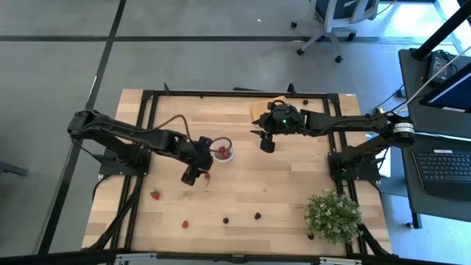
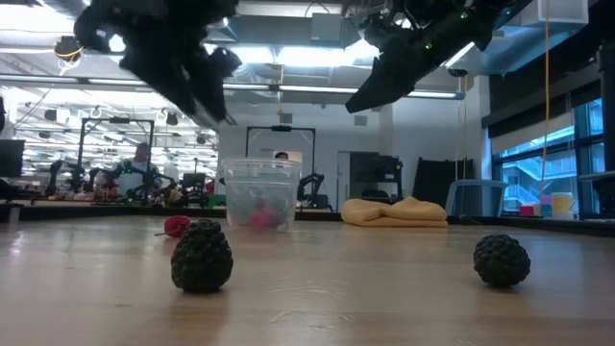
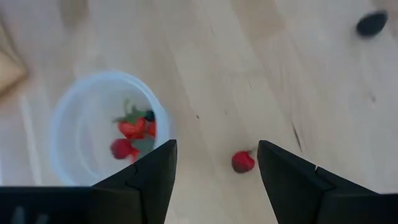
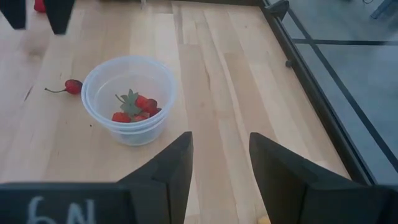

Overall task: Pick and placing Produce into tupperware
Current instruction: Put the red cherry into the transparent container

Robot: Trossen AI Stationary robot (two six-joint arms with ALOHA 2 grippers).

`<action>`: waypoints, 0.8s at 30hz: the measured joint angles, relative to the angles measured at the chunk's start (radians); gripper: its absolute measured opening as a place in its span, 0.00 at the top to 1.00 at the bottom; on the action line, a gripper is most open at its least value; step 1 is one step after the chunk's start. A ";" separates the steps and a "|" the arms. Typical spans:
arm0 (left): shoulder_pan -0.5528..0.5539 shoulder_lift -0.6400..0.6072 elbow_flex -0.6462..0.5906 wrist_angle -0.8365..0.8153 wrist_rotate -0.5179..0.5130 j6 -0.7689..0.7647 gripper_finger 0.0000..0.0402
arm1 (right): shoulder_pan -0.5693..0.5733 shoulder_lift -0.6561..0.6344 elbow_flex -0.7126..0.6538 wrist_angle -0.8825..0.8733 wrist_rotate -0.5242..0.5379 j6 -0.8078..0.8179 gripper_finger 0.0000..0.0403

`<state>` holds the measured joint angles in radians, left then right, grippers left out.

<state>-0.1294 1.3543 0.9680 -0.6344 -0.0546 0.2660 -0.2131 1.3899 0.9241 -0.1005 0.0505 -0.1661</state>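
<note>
The tupperware (image 1: 224, 153) is a small round translucent cup standing upright on the wooden table, with red strawberry pieces (image 4: 134, 107) inside. My left gripper (image 3: 216, 169) is open and hovers above the table just beside the cup (image 3: 106, 127). A small red cherry-like fruit (image 3: 243, 162) lies on the wood between its fingers, untouched. My right gripper (image 4: 220, 163) is open and hangs in the air on the cup's right (image 4: 129, 99), empty. More produce lies loose: a strawberry (image 1: 155, 194), a red piece (image 1: 185, 224), and dark berries (image 1: 227, 219) (image 1: 257, 216).
A folded orange-yellow cloth (image 2: 394, 211) lies at the far side behind the right gripper. A bushy green plant (image 1: 333, 215) stands at the near right corner. Two dark berries (image 2: 202, 255) (image 2: 501, 259) sit close to the near edge. A black frame (image 1: 147, 110) borders the table.
</note>
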 joint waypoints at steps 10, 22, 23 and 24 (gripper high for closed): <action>-0.016 0.189 0.000 -0.027 0.019 0.134 0.53 | 0.000 0.000 0.000 0.000 0.000 0.005 0.60; -0.016 0.351 0.000 -0.001 0.023 0.190 0.59 | 0.000 0.000 0.000 -0.001 0.000 0.011 0.60; -0.016 0.359 0.000 0.001 0.023 0.190 0.59 | 0.000 0.000 0.000 -0.001 0.000 0.011 0.60; -0.016 0.364 0.000 0.000 0.019 0.190 0.60 | 0.000 0.000 0.000 -0.001 0.000 0.011 0.60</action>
<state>-0.1455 1.7185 0.9680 -0.6346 -0.0352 0.4560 -0.2131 1.3899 0.9241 -0.1015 0.0505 -0.1547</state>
